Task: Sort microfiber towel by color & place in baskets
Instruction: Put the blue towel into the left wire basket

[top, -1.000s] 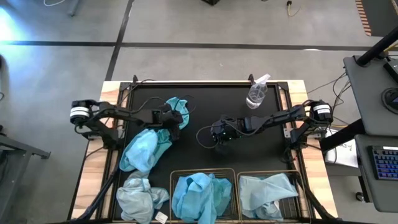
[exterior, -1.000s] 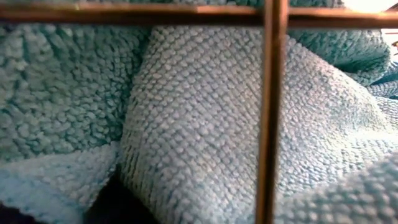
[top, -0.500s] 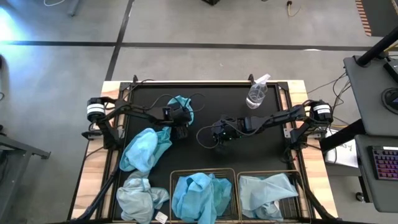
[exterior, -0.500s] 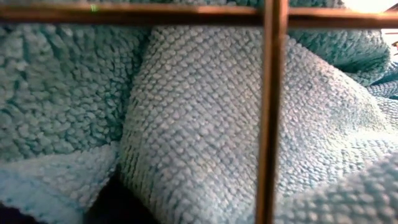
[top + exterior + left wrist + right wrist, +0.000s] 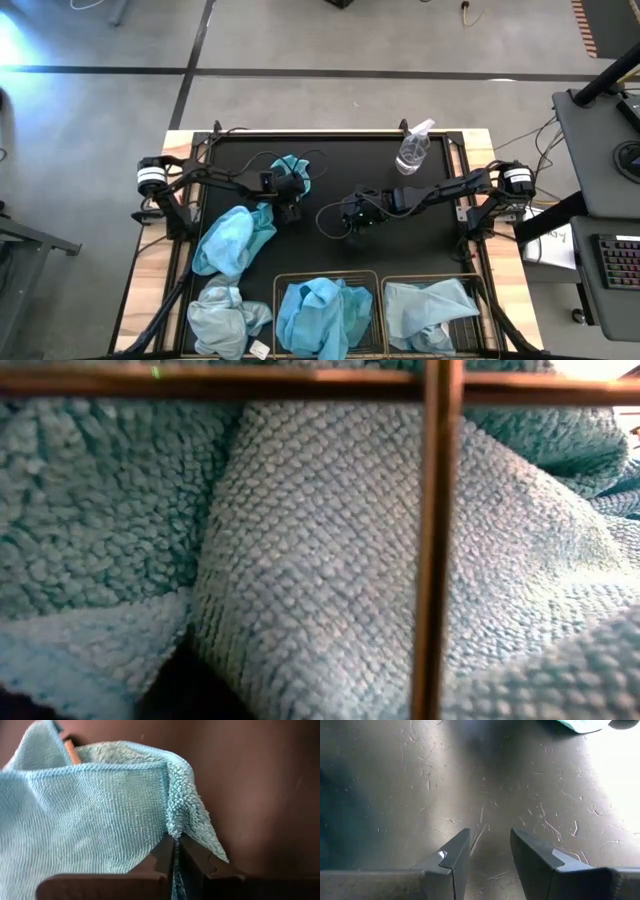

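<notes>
Two wire baskets at the table's (image 5: 330,150) near edge: left basket (image 5: 282,279) holds a bright turquoise towel (image 5: 322,315), right basket (image 5: 478,285) a pale grey-blue towel (image 5: 428,310). My left claw (image 5: 290,188) is pressed together, pinching the edge of a turquoise towel (image 5: 90,810) bunched at mid-table left. Right claw (image 5: 350,218) spread over bare mat, holding nothing. Another turquoise towel (image 5: 232,238) and a grey one (image 5: 225,315) lie crumpled left, long axis unclear.

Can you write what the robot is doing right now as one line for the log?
left gripper: shut on turquoise towel at mat's far side | right gripper: open, empty, over black mat | baskets: a towel in each
</notes>
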Controlling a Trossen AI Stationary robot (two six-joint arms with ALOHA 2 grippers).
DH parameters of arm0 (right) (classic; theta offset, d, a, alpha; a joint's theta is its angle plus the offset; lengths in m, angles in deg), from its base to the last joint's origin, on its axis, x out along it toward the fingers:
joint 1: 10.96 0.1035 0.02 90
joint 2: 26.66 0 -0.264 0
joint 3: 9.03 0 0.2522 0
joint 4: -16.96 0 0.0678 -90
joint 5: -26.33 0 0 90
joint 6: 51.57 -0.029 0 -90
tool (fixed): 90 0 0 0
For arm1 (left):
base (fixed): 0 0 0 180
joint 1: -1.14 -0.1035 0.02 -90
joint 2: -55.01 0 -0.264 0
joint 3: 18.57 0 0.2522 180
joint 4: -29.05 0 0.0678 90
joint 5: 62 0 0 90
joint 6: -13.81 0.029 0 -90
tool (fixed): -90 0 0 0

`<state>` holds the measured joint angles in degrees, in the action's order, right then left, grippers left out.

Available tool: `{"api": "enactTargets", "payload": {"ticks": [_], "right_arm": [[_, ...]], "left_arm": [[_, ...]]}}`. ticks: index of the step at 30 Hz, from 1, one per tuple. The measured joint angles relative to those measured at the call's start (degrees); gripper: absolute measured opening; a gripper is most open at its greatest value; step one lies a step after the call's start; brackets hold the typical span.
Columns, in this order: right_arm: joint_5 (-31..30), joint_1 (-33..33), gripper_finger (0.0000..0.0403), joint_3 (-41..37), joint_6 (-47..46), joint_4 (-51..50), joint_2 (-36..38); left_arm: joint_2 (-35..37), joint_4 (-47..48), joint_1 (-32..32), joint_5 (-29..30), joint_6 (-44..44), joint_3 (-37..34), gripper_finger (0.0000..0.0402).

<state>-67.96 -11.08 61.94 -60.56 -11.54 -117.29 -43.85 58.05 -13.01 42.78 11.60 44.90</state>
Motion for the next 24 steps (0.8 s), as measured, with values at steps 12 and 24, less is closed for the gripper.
{"api": "enactTargets", "payload": {"ticks": [12, 24], "right_arm": [[-0.04, 0.0, 0.0134, -0.02, 0.0, 0.04, 0.0], [-0.2, 0.0, 0.0134, -0.02, -0.01, 0.02, 0.0]], "left_arm": [[3.28, 19.68, 2.35, -0.54, -4.34, 13.92, 0.0], [3.88, 36.81, 8.3, -3.81, -5.6, 36.98, 0.0]]}}
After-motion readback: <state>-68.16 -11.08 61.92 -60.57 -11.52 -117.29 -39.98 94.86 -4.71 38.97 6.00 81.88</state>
